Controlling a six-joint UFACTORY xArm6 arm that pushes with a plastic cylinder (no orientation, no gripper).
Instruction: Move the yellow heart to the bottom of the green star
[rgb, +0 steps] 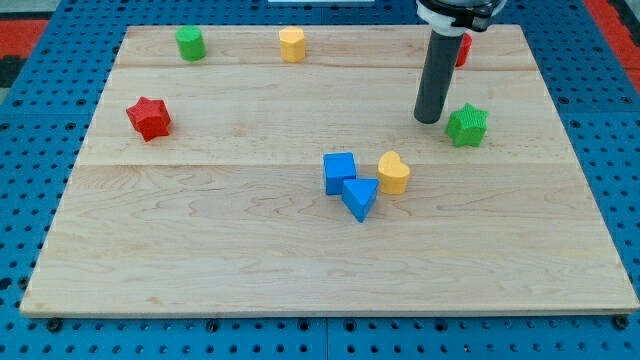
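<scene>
Eight blocks sit on the wooden bench, which lies on a blue pegboard. Taking the green star as the landmark, all places follow from it.

My rod comes down from the view's top, and my tip rests just to the star's left, close beside it but apart from it. No fingers exist on this arm, so nothing is spread, pressed together or pinching; the rod simply ends bluntly.

Below and to the left of the star, a blue cube and a blue triangle touch each other. The yellow heart stands just right of that pair, so it lies below-left of the star, well apart from it and from my tip.

Far to the star's left sits a red star. Up and far left are a green cylinder and a yellow hexagonal block. Above the landmark, a red block peeks out behind the rod, its shape hidden.
</scene>
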